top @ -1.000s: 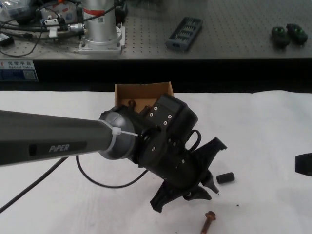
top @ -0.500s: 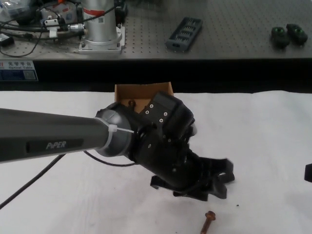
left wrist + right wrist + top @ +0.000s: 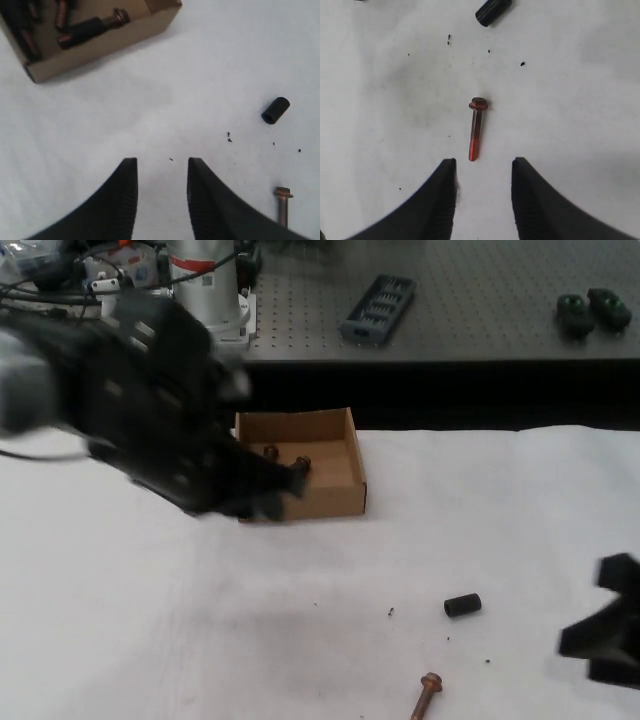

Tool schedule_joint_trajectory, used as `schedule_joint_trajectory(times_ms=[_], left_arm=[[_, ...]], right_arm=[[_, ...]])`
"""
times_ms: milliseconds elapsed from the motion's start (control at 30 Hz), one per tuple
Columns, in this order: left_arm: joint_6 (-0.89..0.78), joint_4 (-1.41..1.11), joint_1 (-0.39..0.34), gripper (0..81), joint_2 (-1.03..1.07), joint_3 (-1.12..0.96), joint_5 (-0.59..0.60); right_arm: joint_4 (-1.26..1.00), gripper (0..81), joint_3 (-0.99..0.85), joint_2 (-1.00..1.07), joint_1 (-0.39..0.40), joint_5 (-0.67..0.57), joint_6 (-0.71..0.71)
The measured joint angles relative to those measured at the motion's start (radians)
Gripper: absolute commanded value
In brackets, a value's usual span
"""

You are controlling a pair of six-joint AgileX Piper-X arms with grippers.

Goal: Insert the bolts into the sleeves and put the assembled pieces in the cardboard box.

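judging by the layout, the step in hand was picking up the last loose pair. the cardboard box (image 3: pixel 330 502) already held several assembled pieces (image 3: pixel 90 27), while one black sleeve (image 3: pixel 462 605) lay on its side on the white tabletop (image 3: pixel 520 500), well apart from the box on the arms' side. the copper bolt (image 3: pixel 476 130) lay farther still from the box, just beyond the sleeve and not touching it.

the left gripper (image 3: pixel 162 164) hung close to the box's front wall, jaws apart and holding nothing. the right gripper (image 3: pixel 484 162) hovered on the far side of the bolt from the box, jaws also apart and empty, with the bolt's tip pointing into the gap between them.

the next move probably called for the right gripper to lower and close across the bolt's shank, leaving the tip free. the left would have to leave the box for the sleeve and grip it by its sides, keeping the bore open.
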Motion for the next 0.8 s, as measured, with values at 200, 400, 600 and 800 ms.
schedule_joint_trajectory(times_ms=[200, 400, 600, 800], left_arm=[[0.101, 0.069, 0.057, 25.1, -0.134, 0.0, -0.032], [0.139, 0.118, 0.057, 25.1, -0.198, 0.0, -0.037], [0.14, 0.157, 0.057, 25.1, -0.241, 0.0, -0.04], [0.14, 0.165, 0.057, 25.1, -0.272, 0.0, -0.04]], right_arm=[[-0.121, 28.9, 0.0, 0.141, 0.13, 0.086, 0.168], [-0.229, 28.9, 0.0, 0.3, 0.274, 0.168, 0.427], [-0.288, 28.9, -0.025, 0.401, 0.363, 0.202, 0.6], [-0.285, 28.9, -0.097, 0.481, 0.382, 0.232, 0.685]])
